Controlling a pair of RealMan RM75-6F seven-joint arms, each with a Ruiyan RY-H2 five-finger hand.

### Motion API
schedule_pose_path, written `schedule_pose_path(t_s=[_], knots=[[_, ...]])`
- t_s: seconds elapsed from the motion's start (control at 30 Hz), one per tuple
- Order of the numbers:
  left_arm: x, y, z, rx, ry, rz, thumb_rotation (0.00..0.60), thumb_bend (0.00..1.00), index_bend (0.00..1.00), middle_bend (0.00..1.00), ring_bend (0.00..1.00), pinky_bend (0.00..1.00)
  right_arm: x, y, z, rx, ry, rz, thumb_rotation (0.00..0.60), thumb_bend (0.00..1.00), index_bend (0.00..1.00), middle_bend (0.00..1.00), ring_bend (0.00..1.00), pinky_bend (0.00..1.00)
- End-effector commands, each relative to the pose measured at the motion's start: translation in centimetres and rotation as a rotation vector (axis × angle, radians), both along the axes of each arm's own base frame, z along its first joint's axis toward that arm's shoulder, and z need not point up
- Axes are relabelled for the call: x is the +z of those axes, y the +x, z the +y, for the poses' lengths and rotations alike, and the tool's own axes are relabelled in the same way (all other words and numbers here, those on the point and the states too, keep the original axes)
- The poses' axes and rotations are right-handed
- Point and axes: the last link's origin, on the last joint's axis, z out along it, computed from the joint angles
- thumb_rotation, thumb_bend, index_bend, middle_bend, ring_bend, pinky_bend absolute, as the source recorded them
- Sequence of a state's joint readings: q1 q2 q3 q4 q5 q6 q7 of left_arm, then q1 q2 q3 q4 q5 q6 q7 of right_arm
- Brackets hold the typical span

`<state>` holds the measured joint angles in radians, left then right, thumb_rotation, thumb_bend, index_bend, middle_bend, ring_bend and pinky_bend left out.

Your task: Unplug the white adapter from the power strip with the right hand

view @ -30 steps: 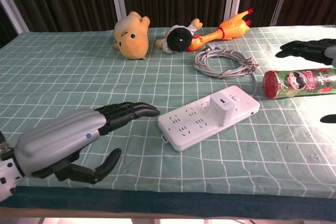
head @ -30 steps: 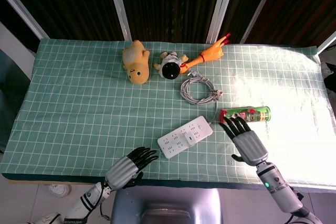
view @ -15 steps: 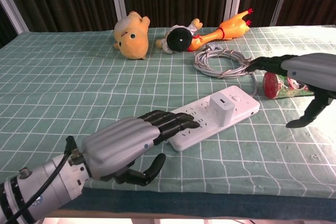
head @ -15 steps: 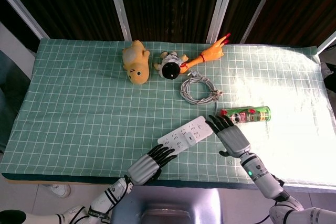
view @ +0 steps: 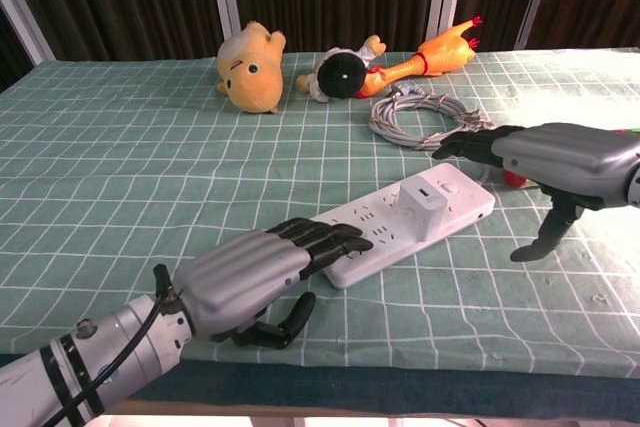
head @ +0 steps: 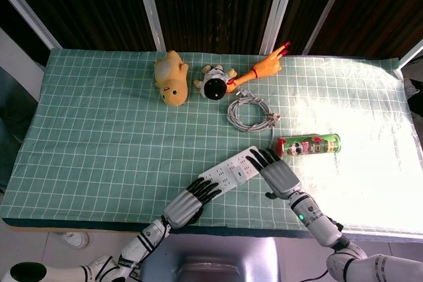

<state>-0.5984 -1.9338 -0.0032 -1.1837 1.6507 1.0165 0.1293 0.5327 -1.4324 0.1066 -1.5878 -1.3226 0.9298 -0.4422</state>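
The power strip (view: 400, 227) lies at an angle on the green checked cloth (view: 120, 157) near the front edge of the table, and the white adapter (view: 421, 209) stands upright in a socket toward its far right end, fully seated and not yet touched. The left hand (view: 262, 272) lies flat, fingers together and stretched forward, with its fingertips (view: 345, 240) resting on the near left end of the strip; in my judgement it is placed there to pin the strip down so it does not lift when the adapter is pulled. The right hand (view: 545, 155) hovers just to the right of and above the adapter, fingers extended and spread, thumb hanging down, holding nothing; this reads as an approach posture, with the grasp still to be made. The chest view shows the adapter as a raised block clear of the right hand's fingers, and shows the gap between that hand and the strip. The head view cannot confirm this gap: from above, the right hand (head: 274, 171) overlaps the strip's right end, but the adapter is plainly visible just left of its fingertips. The head view does show better how the strip sits between both hands, with the snack can (head: 308, 144) lying just beyond the right hand and the coiled cable (head: 249, 112) further back, near the soft toys (head: 170, 78).
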Motion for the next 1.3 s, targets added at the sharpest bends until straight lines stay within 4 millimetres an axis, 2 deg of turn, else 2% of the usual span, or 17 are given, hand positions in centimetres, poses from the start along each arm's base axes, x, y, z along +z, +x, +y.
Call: schedule_pose_path(t_s=[0.03, 0.2, 0.4, 0.53, 0.63, 0.9, 1.17, 1.3], knots=[[-0.3, 0.0, 0.0, -0.004, 0.003, 0.011, 0.6, 0.74, 0.0, 0.0, 0.0, 0.01, -0.6, 0.2, -0.3, -0.003, 0.008, 0.005, 0.6, 0.19, 0.0, 0.0, 0.0, 0.0], [-0.8, 0.0, -0.6, -0.02, 0.008, 0.027, 0.6, 0.74, 0.0, 0.0, 0.0, 0.01, -1.4, 0.4, -0.7, -0.026, 0.023, 0.007, 0.6, 0.19, 0.0, 0.0, 0.0, 0.0], [-1.2, 0.1, -0.3, -0.022, 0.003, 0.05, 0.6, 0.74, 0.0, 0.0, 0.0, 0.01, -1.8, 0.7, -0.8, -0.026, 0.023, 0.003, 0.6, 0.19, 0.0, 0.0, 0.0, 0.0], [-1.9, 0.1, 0.3, -0.01, -0.002, 0.075, 0.6, 0.74, 0.0, 0.0, 0.0, 0.01, -2.9, 1.8, -1.1, -0.001, 0.012, -0.016, 0.6, 0.19, 0.0, 0.0, 0.0, 0.01], [-2.0, 0.1, 0.4, -0.011, -0.002, 0.075, 0.598, 0.74, 0.0, 0.0, 0.0, 0.01, -3.6, 2.4, -1.3, 0.018, 0.002, -0.023, 0.6, 0.19, 0.0, 0.03, 0.0, 0.04], [-1.7, 0.1, 0.6, -0.02, 0.005, 0.076, 0.599, 0.74, 0.0, 0.0, 0.0, 0.01, -4.7, 3.2, -1.6, 0.06, -0.034, -0.024, 0.6, 0.19, 0.09, 0.12, 0.02, 0.12], [-1.6, 0.1, 0.7, -0.022, 0.0, 0.081, 0.597, 0.74, 0.0, 0.0, 0.0, 0.01, -5.4, 3.7, -1.8, 0.092, -0.057, -0.023, 0.6, 0.27, 0.26, 0.25, 0.16, 0.25], [-1.5, -0.1, 0.4, -0.025, -0.002, 0.083, 0.596, 0.74, 0.0, 0.0, 0.0, 0.01, -5.6, 3.6, -1.8, 0.099, -0.062, -0.001, 0.6, 0.3, 0.31, 0.28, 0.19, 0.29]])
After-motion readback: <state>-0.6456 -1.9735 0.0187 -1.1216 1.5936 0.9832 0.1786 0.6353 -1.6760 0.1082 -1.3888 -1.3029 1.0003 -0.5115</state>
